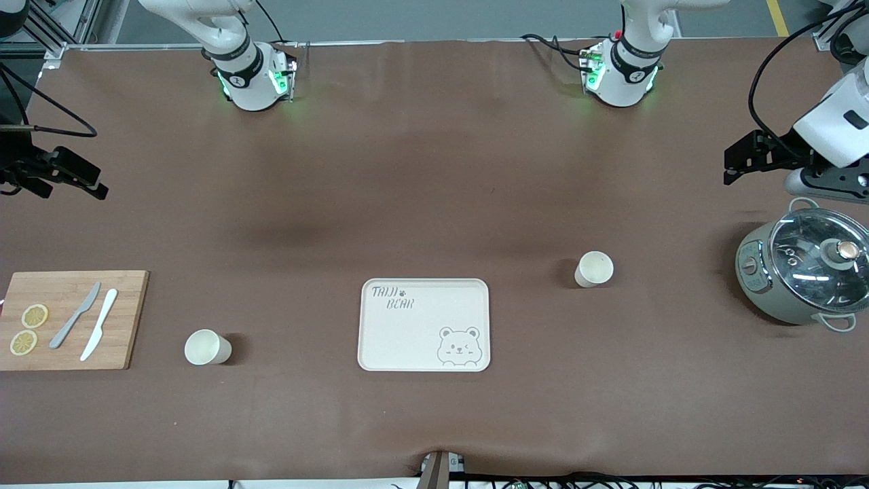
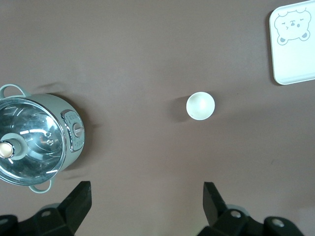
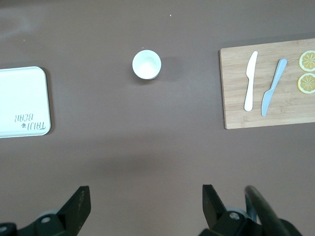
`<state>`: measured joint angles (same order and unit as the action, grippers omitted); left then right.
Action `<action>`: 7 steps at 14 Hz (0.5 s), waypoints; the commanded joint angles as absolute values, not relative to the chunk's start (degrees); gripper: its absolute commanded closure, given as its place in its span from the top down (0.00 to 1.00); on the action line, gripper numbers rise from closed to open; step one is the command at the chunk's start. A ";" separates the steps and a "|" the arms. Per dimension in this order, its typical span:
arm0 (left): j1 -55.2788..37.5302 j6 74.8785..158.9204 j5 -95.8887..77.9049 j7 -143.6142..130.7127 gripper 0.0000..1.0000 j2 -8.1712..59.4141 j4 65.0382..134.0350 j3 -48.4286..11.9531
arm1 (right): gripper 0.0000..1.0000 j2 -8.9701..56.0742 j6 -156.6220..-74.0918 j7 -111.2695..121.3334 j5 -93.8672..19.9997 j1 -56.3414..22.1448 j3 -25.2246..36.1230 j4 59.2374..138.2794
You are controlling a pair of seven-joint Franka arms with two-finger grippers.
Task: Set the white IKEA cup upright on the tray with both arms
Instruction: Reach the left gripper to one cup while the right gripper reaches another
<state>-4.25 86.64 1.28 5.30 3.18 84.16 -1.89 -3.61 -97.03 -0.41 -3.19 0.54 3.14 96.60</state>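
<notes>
Front view: tray (image 1: 423, 324) lies at mid-table; one white cup (image 1: 594, 269) stands upright toward the left arm's end, a second cup (image 1: 206, 347) toward the right arm's end, beside the cutting board (image 1: 71, 319).
Left wrist view: left gripper (image 2: 146, 196) hangs over bare table between pot (image 2: 37, 139) and cup (image 2: 200, 105), jaws wide, holding nothing.
Right wrist view: right gripper (image 3: 145, 197) is over bare table near its cup (image 3: 146, 64), jaws wide and empty; two knives (image 3: 251, 80) and lemon slices (image 3: 308, 61) rest on the board.
Risk: either cup, light and tall, may tip if a finger strikes its rim on descent; both arms converging on the tray could collide.
</notes>
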 commanded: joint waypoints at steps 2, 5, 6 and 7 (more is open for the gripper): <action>-4.13 87.10 2.64 5.53 1.00 2.64 84.64 -2.28 | 1.00 -5.36 -96.86 -0.97 -3.52 1.32 2.55 98.09; -5.62 87.01 2.72 4.14 1.00 4.83 87.60 -2.90 | 1.00 -5.01 -95.89 -0.62 -3.52 1.41 2.64 97.82; -5.71 88.75 3.59 3.96 1.00 4.75 90.50 -3.16 | 1.00 -4.92 -95.89 -0.53 -3.52 1.41 2.64 97.47; -5.54 91.29 4.04 3.96 1.00 4.05 93.83 -3.60 | 1.00 -4.75 -95.98 -0.27 -3.43 1.49 2.64 96.69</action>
<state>-5.32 87.63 1.82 4.61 4.68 88.40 -2.81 -3.61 -96.20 -0.41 -3.19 0.54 3.17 96.58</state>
